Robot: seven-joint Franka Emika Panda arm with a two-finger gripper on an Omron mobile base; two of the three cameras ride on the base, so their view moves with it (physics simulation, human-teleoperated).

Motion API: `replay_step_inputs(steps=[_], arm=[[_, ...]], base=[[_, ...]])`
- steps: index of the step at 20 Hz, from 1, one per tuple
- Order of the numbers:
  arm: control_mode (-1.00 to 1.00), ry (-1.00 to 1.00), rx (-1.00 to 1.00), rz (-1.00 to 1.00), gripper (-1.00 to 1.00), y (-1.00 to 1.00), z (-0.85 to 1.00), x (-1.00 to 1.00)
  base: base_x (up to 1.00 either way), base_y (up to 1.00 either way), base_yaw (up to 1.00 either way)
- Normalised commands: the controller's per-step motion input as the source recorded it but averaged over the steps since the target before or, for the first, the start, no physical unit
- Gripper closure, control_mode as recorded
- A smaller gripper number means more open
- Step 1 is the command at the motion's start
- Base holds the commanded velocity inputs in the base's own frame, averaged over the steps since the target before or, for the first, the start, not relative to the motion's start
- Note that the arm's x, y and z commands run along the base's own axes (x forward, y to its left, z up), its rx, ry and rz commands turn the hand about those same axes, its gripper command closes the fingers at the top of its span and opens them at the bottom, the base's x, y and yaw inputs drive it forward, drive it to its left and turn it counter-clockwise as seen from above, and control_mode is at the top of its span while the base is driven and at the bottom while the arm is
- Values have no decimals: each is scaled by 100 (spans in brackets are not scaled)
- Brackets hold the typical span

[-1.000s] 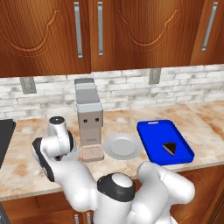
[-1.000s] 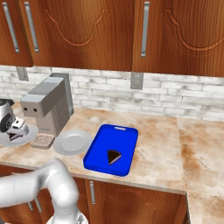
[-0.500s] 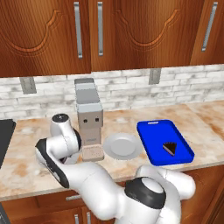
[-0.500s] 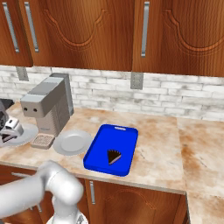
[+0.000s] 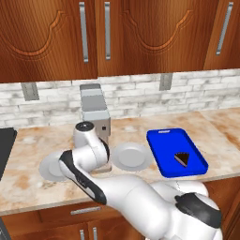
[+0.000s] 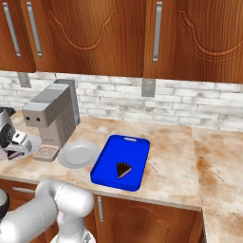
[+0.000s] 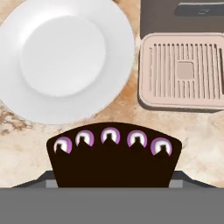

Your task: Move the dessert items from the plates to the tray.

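Observation:
In the hand view a dark cake slice (image 7: pixel 112 159) with a row of pale purple dots sits between my gripper's (image 7: pixel 112 177) jaws, which are shut on it; the fingertips show on either side of it. It hangs clear of an empty white plate (image 7: pixel 65 61) below. In the left base view that plate (image 5: pixel 48 169) lies left of the coffee machine, partly behind my arm. A second empty plate (image 5: pixel 132 156) lies between the machine and the blue tray (image 5: pixel 164 143). The tray holds another cake slice (image 5: pixel 182 160). My gripper (image 6: pixel 15 151) is at the far left of the right base view.
A grey coffee machine (image 5: pixel 95 112) stands against the brick wall, its beige drip grate (image 7: pixel 181 70) just right of my hand. Wooden cabinets hang above. A dark appliance edge (image 5: pixel 4 150) is at the counter's far left. The counter's front edge runs close below the plates.
My hand has moved right, toward the coffee machine, with the slice in it, and the arm's lower links have swung round. The tray, its slice and the plates have stayed put.

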Motion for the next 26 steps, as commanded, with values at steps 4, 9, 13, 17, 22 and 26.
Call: replay_step_inputs(steps=[4,9,13,17,22,26], arm=[[-100,0,0,-1,100,-72,3,-12],[-100,0,0,0,100,-81,0,-3],[-100,0,0,0,100,-78,0,0],[-100,0,0,0,100,-78,0,0],[-100,0,0,0,100,-85,3,0],[-100,0,0,0,100,-80,5,4]], base=[[0,0,0],[0,0,0],[0,0,0],[0,0,0],[0,0,0],[0,0,0]])
